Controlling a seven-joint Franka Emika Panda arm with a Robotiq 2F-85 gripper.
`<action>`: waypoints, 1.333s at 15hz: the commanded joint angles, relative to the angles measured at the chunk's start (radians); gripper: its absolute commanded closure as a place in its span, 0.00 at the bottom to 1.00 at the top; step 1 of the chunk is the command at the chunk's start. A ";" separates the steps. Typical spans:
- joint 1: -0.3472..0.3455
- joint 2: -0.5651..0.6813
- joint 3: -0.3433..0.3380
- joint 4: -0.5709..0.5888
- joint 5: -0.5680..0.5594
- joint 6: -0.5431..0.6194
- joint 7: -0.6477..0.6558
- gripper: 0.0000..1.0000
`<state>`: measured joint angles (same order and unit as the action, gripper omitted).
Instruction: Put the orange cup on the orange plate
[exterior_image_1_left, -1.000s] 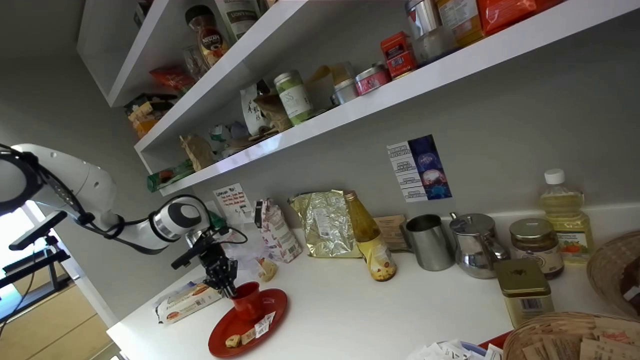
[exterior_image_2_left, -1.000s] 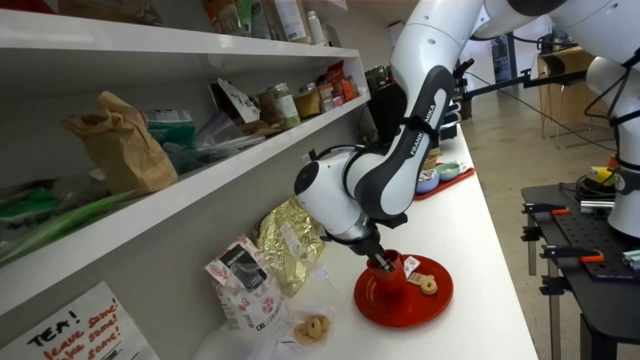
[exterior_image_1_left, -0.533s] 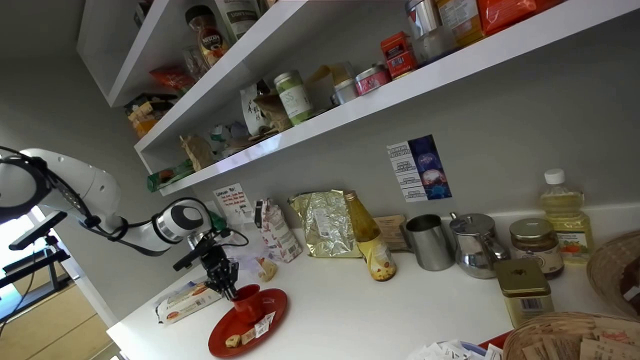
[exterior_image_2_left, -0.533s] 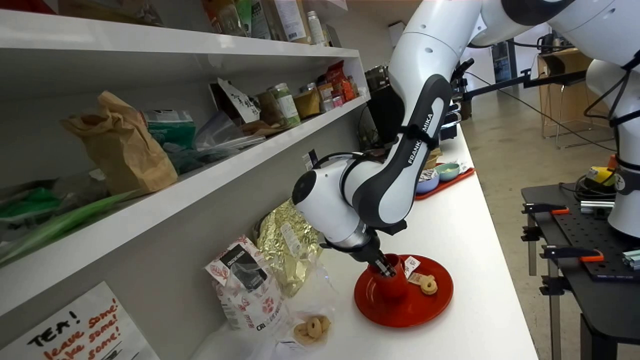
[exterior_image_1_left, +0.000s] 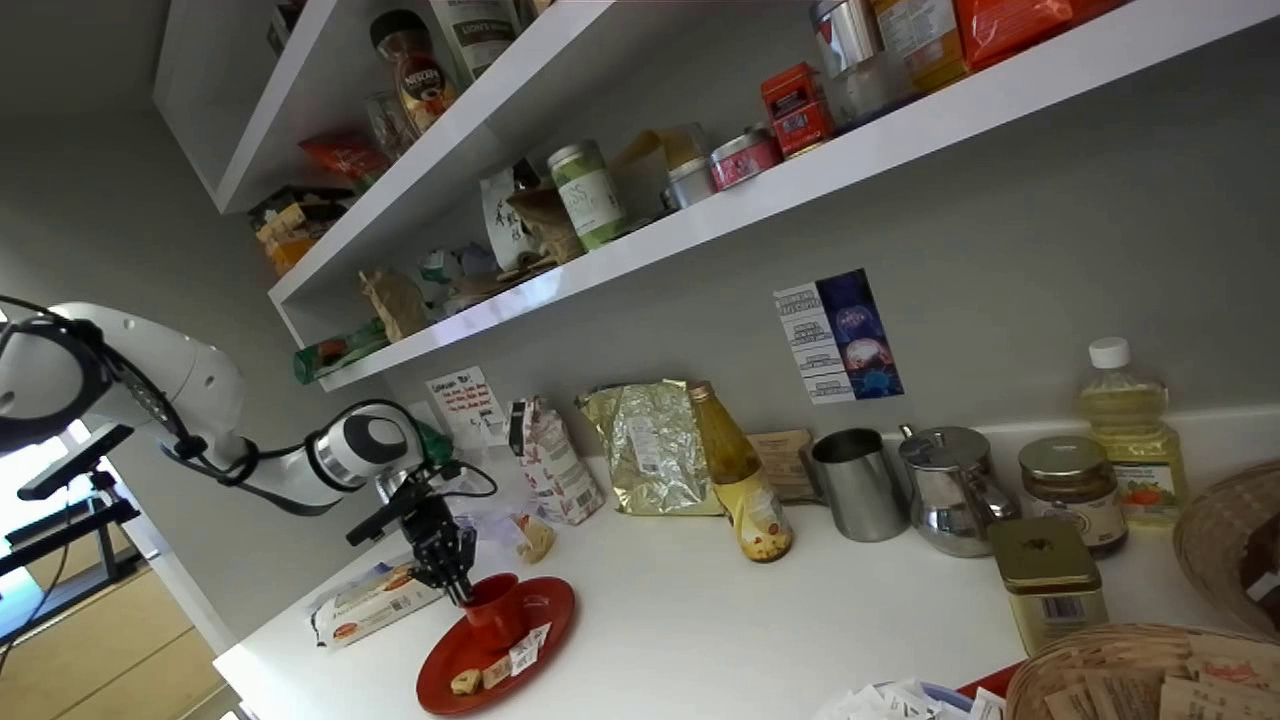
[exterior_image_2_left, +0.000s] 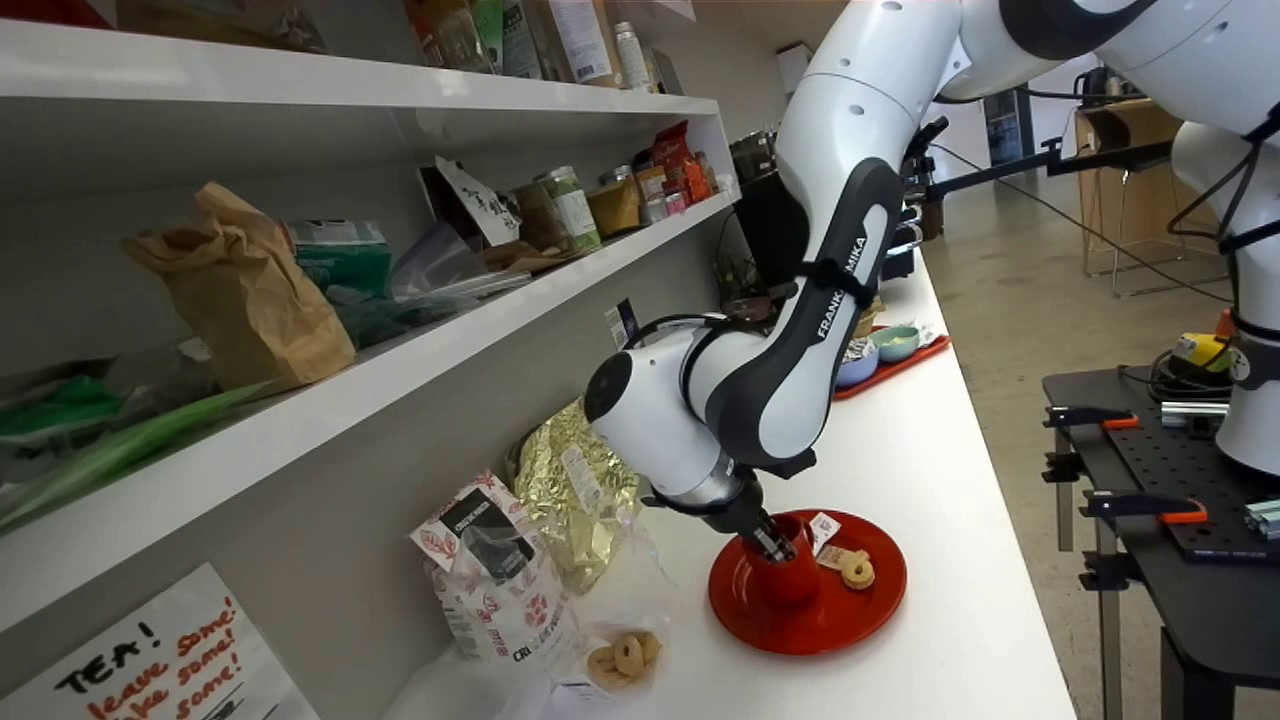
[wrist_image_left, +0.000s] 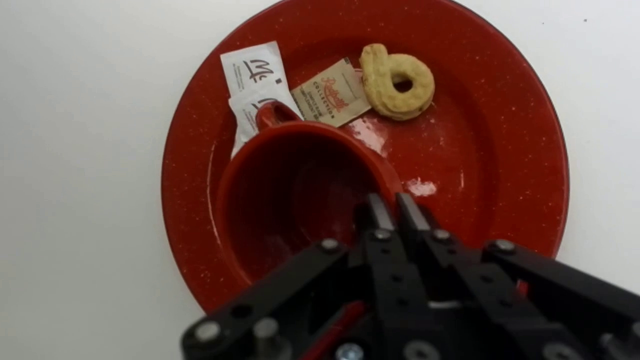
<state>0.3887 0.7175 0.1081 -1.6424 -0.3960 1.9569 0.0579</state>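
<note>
One cup (wrist_image_left: 305, 187) partly behind claw (wrist_image_left: 389, 204)

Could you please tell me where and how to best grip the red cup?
I'd grip the cup by its thin rim, probably from above, the hand straddling it away from the handle: the wide mouth faces up, while the small handle overlaps white packets in the wrist view.

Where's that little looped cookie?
In the wrist view, the cookie lies on the red plate, toward the top, just right of the brown packet, with the cup lower left.
</note>
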 joint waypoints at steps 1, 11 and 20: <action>0.017 0.025 0.007 0.036 0.000 -0.044 0.005 0.98; 0.021 0.014 0.010 0.012 -0.001 -0.033 0.001 0.68; 0.016 0.016 0.010 0.012 -0.002 -0.031 0.002 0.62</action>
<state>0.4075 0.7305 0.1135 -1.6355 -0.3960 1.9304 0.0579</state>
